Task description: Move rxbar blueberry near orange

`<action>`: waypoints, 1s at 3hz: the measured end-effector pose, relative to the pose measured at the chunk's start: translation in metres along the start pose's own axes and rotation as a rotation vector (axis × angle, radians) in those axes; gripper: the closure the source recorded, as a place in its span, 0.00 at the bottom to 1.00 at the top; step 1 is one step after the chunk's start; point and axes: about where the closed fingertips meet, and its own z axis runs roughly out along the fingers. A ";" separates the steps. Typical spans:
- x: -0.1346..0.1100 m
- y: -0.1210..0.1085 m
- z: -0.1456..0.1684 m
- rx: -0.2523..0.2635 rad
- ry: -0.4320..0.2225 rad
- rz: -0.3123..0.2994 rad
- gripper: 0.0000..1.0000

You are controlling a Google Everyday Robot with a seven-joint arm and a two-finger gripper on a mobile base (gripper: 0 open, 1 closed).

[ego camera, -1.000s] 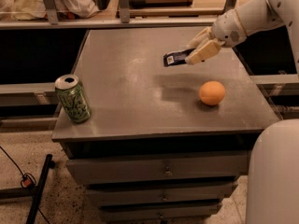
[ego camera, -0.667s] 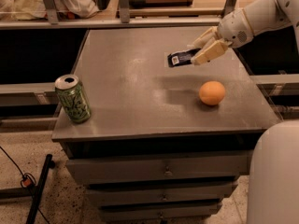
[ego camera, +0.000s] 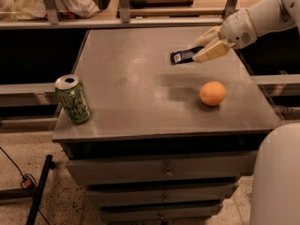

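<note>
gripper (ego camera: 202, 51): hovering above the table's (ego camera: 126, 78) far right, fingers (ego camera: 212, 53) opening at one end of the snack bar (ego camera: 184, 56).
snack bar: hanging airborne, just beyond the orange (ego camera: 213, 93).
risk: opening fingers, so it may be tipping loose; a clumsy drop could be sending the orange rolling.

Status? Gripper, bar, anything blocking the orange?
Gripper opening on rxbar blueberry, above table, back right. Orange sits toward the front, apart from bar. Nothing between them; green can far off, front left.
</note>
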 end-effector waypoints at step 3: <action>-0.002 -0.008 0.008 0.016 -0.011 0.001 0.00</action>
